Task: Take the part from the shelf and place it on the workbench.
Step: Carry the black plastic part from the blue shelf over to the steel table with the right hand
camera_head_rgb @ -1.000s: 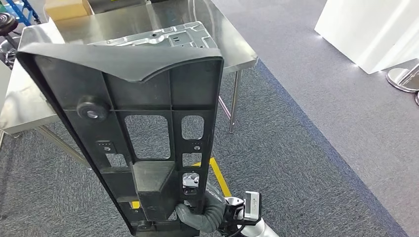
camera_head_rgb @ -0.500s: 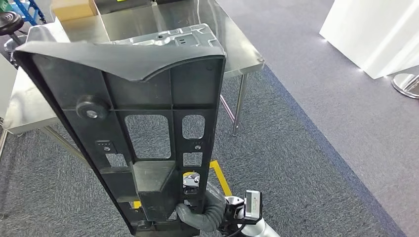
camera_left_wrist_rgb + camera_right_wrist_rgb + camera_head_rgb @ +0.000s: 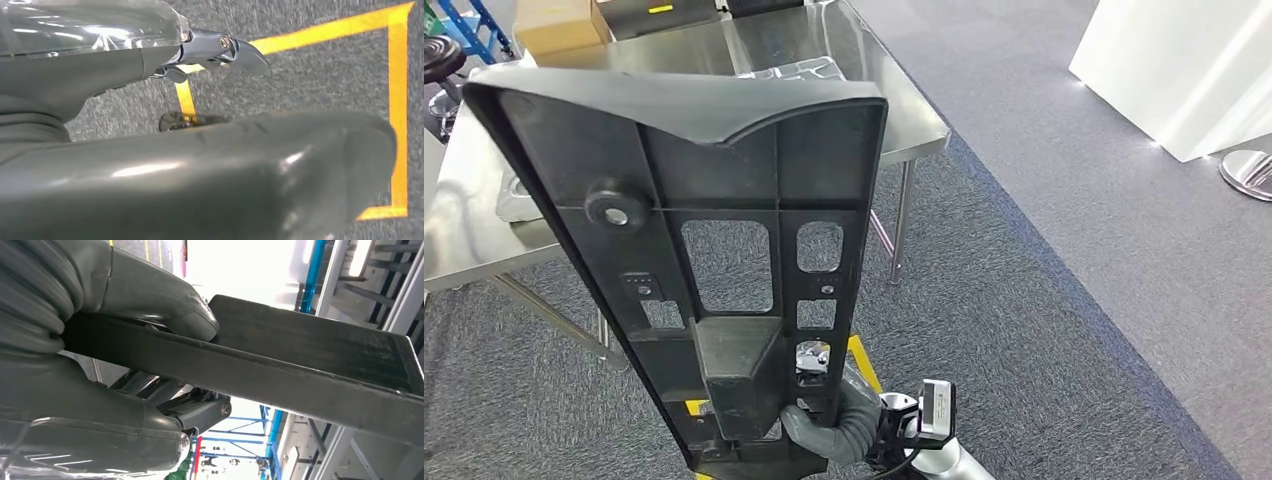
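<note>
The right robot hand (image 3: 824, 428) is clamped on the lower end of the black part (image 3: 714, 240), thumb (image 3: 165, 305) pressed on its edge, holding it upright above the carpet, before the steel surface (image 3: 484, 210). The left robot hand (image 3: 220, 47) holds nothing, fingers apart.
</note>
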Available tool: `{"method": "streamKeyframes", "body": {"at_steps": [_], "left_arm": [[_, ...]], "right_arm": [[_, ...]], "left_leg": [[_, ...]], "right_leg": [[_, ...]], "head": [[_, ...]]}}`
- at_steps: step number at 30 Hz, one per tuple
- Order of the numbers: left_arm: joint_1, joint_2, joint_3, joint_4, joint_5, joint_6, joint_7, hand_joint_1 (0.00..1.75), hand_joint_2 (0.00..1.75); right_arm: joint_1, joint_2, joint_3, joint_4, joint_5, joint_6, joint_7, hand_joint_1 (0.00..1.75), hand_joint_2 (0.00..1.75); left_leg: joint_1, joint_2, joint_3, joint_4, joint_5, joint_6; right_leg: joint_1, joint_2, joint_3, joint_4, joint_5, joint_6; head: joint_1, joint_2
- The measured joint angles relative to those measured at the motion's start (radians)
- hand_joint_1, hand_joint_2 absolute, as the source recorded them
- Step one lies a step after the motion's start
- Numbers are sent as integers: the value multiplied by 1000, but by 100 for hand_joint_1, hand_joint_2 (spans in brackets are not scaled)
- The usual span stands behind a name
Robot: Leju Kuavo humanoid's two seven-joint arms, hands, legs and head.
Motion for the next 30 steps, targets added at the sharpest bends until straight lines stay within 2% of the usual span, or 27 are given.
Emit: {"method": "streamKeyframes", "body": {"at_steps": [2, 4, 5, 6, 8, 9, 10, 11, 13, 14, 15, 17, 20, 21, 22, 24, 25, 26, 27, 28, 29, 30], "left_arm": [[-1, 2, 0, 0, 0, 0, -2, 0, 0], [0, 3, 0, 0, 0, 0, -3, 0, 0], [-1, 3, 0, 0, 0, 0, -4, 0, 0], [-1, 3, 0, 0, 0, 0, -4, 0, 0], [-3, 3, -1, 0, 0, 0, -5, 0, 0], [-2, 3, -1, 0, 0, 0, -5, 0, 0], [-1, 3, -2, 0, 0, 0, -5, 0, 0], [-1, 3, -2, 0, 0, 0, -5, 0, 0], [0, 2, -4, 0, 0, 0, -5, 0, 0], [-1, 2, -5, 0, 0, 0, -5, 0, 0], [-3, 2, -6, 0, 0, -1, -5, 0, 0], [-5, 2, -8, 0, 0, 0, -6, 0, 0], [-4, 1, -10, 0, 0, 0, -5, 0, 0], [-5, 1, -10, 0, 0, 0, -5, 0, 0], [-5, 1, -10, 0, 0, 0, -5, 0, 0], [-3, 1, -10, 0, 0, 0, -5, 0, 0], [0, 1, -10, 0, 0, 0, -5, 0, 0], [3, 1, -10, 0, 0, 0, -5, 0, 0], [4, 1, -10, 0, 0, 0, -5, 0, 0], [5, 1, -10, 0, 0, 0, -5, 0, 0], [3, 2, -10, 0, 0, 0, -5, 0, 0], [1, 2, -10, 0, 0, 0, -5, 0, 0]], "right_arm": [[-1, 0, 0, 0, -1, 0, 0, 175, 175], [-3, 0, 0, -2, -3, -1, 1, 175, 175], [-5, 0, 0, -2, -4, -1, 1, 175, 175], [-6, 0, 0, -3, -7, -1, 2, 175, 175], [-5, -1, 0, -2, -10, -1, 3, 175, 175], [-3, -2, 0, -1, -11, -1, 4, 175, 175], [-1, -3, 0, 0, -12, -2, 4, 175, 175], [0, -4, 1, 0, -11, -3, 5, 175, 175], [0, -7, 1, 1, -5, -9, 7, 175, 175], [1, -8, 1, 2, 1, -14, 8, 175, 175], [2, -9, 2, 3, 7, -18, 9, 175, 175], [3, -11, 2, 5, 17, -23, 9, 175, 175], [2, -14, 2, 6, 25, -24, 8, 175, 175], [1, -14, 3, 5, 25, -23, 7, 175, 175], [1, -14, 3, 6, 26, -23, 6, 175, 175], [1, -14, 3, 7, 26, -22, 4, 175, 175], [1, -14, 4, 7, 26, -22, 4, 175, 175], [0, -14, 4, 8, 26, -22, 4, 175, 175], [0, -14, 4, 8, 26, -23, 4, 175, 175], [-1, -14, 4, 8, 28, -25, 5, 175, 175], [-3, -14, 5, 9, 30, -27, 5, 175, 175], [-4, -14, 5, 9, 31, -31, 5, 175, 175]], "left_leg": [[-6, 0, 9, -22, -6, 8], [0, -1, 18, -33, -7, 17], [3, -1, 25, -41, -7, 21], [7, -1, 33, -46, -8, 26], [6, -1, 44, -48, -17, 31], [6, -1, 49, -48, -22, 31], [6, -2, 55, -47, -28, 30], [7, -3, 63, -47, -34, 29], [9, -9, 81, -44, -50, 20], [9, -13, 85, -41, -59, 13], [8, -17, 87, -40, -65, 6], [9, -23, 86, -41, -71, -7], [14, -21, 86, -24, -87, -21], [15, -17, 67, 18, -107, -25], [16, -11, 35, 80, -131, -28], [16, -6, -49, 221, -176, -31], [15, -5, -78, 258, -175, -30], [15, -4, -90, 258, -153, -28], [13, 1, -81, 216, -112, -22], [9, 15, -57, 145, -62, -13], [1, 36, -31, 76, -27, -3], [-6, 54, -10, 23, -5, 6]], "right_leg": [[0, 0, 0, -2, -5, 10], [-1, -1, 3, 2, -14, 22], [-1, -1, -5, 23, -26, 27], [-2, -1, -27, 68, -46, 32], [-9, 0, -105, 200, -91, 40], [-13, 0, -144, 256, -101, 43], [-16, 0, -169, 279, -91, 46], [-20, 0, -175, 263, -60, 49], [-27, 5, -136, 141, 29, 52], [-29, 14, -112, 79, 58, 52], [-30, 21, -96, 38, 71, 50], [-26, 28, -86, 19, 63, 40], [-25, 11, -75, 11, 56, 16], [-25, 3, -68, 8, 52, 9], [-24, -5, -61, 7, 47, 4], [-19, -20, -49, 7, 35, -2], [-16, -26, -42, 7, 28, -4], [-13, -33, -32, 7, 21, -4], [-10, -41, -21, 7, 13, -5], [-8, -50, -9, 6, 5, -5], [-4, -59, 2, 6, -4, -3], [-1, -67, 11, 5, -11, 1]], "head": [[0, 0], [0, 0], [0, 0], [0, 0], [0, 0], [0, 0], [0, 0], [0, 0], [0, 0], [0, 0], [0, 0], [0, 0], [0, 0], [0, 0], [0, 0], [0, 0], [0, 0], [0, 0], [0, 0], [0, 0], [0, 0], [0, 0]]}}
